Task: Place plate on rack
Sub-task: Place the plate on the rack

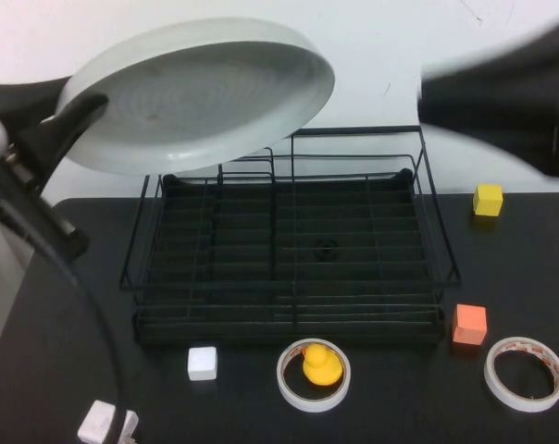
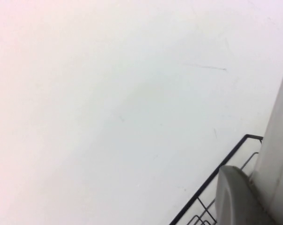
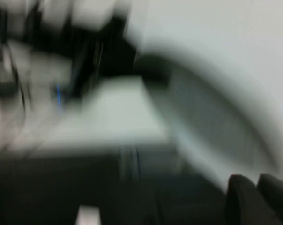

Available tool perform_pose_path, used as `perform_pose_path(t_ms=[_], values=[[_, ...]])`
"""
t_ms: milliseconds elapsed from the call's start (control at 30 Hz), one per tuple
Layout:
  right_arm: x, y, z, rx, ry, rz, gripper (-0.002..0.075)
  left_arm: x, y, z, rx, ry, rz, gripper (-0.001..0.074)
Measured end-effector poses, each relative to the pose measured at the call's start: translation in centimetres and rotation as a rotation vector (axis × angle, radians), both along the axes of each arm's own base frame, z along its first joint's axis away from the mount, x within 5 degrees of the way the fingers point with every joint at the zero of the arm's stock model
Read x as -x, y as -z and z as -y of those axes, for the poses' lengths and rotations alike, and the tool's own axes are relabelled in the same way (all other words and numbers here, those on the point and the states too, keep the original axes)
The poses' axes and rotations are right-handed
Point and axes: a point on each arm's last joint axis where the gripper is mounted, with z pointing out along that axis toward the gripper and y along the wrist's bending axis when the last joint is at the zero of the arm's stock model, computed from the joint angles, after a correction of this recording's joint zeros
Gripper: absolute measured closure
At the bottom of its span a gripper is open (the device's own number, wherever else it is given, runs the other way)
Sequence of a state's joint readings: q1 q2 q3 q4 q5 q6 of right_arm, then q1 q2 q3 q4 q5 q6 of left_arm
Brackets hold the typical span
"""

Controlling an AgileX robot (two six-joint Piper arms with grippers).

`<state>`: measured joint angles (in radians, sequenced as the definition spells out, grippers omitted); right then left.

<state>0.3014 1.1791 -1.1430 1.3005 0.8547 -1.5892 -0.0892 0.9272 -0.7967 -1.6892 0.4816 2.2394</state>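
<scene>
The light-grey plate (image 1: pixel 196 92) hangs tilted in the air above the back left corner of the black wire rack (image 1: pixel 289 319). My left gripper (image 1: pixel 76 120) is shut on the plate's left rim. In the left wrist view one grey finger (image 2: pixel 235 197) lies against the plate's edge (image 2: pixel 279 154), with a rack rail (image 2: pixel 212 180) below. My right gripper (image 1: pixel 446 92) is a blurred dark shape at the upper right, apart from the plate. In the right wrist view its gripper (image 3: pixel 258 187) shows two dark fingertips close together and empty, with the plate (image 3: pixel 212 112) blurred beyond.
On the black table stand a yellow cube (image 1: pixel 488 200) right of the rack, an orange cube (image 1: pixel 469 325), a tape ring (image 1: pixel 527 373), a second tape ring (image 1: pixel 289 384) around a yellow duck (image 1: pixel 322 363), a white cube (image 1: pixel 202 363) and a white piece (image 1: pixel 106 425).
</scene>
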Motion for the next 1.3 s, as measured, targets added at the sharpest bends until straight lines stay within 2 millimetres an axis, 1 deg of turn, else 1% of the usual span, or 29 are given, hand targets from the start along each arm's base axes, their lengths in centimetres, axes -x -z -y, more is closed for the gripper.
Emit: perform_pose_path(t_ms=[67, 133, 200, 300, 400, 533, 600, 700, 733, 833, 967, 1133, 1300], values=[[-0.3, 1.5, 0.5, 0.179, 0.034, -0.002, 0.0702, -1.1, 0.1, 0.2, -0.008, 0.007, -0.016, 0.0662], [-0.6, 3.0, 1.2, 0.309, 0.089, -0.067, 0.0715, -2.4, 0.4, 0.2, -0.021, 0.001, -0.035, 0.0662], [-1.0, 4.9, 2.1, 0.439, 0.166, -0.155, 0.0720, -4.2, 0.8, 0.3, -0.055, -0.007, -0.050, 0.0662], [-1.1, 7.6, 3.3, 0.573, 0.259, -0.261, 0.0723, -7.8, 1.6, 0.5, -0.112, -0.015, -0.073, 0.0662], [-0.9, 10.6, 4.1, 0.651, 0.307, -0.334, 0.0725, -11.2, 2.2, 0.8, -0.149, -0.017, -0.087, 0.0662], [-0.1, 14.3, 4.7, 0.705, 0.325, -0.406, 0.0726, -15.4, 3.1, 1.1, -0.193, -0.014, -0.087, 0.0662], [0.5, 16.2, 5.1, 0.745, 0.330, -0.427, 0.0726, -17.5, 4.1, 1.3, -0.220, -0.012, -0.091, 0.0662], [1.2, 18.4, 5.6, 0.781, 0.351, -0.462, 0.0727, -20.1, 6.0, 1.7, -0.266, 0.012, -0.097, 0.0662], [1.4, 18.8, 5.7, 0.784, 0.360, -0.474, 0.0727, -20.9, 6.7, 1.8, -0.271, 0.021, -0.107, 0.0662], [1.4, 19.1, 5.8, 0.776, 0.377, -0.478, 0.0727, -22.9, 9.0, 2.1, -0.283, 0.044, -0.140, 0.0662], [1.5, 19.2, 5.9, 0.787, 0.376, -0.480, 0.0727, -24.8, 11.4, 2.3, -0.312, 0.059, -0.162, 0.0662], [1.4, 19.2, 5.9, 0.785, 0.383, -0.472, 0.0727, -26.3, 13.8, 2.4, -0.340, 0.069, -0.185, 0.0662], [1.3, 19.2, 5.9, 0.785, 0.385, -0.467, 0.0727, -27.3, 15.5, 2.6, -0.388, 0.090, -0.175, 0.0662]])
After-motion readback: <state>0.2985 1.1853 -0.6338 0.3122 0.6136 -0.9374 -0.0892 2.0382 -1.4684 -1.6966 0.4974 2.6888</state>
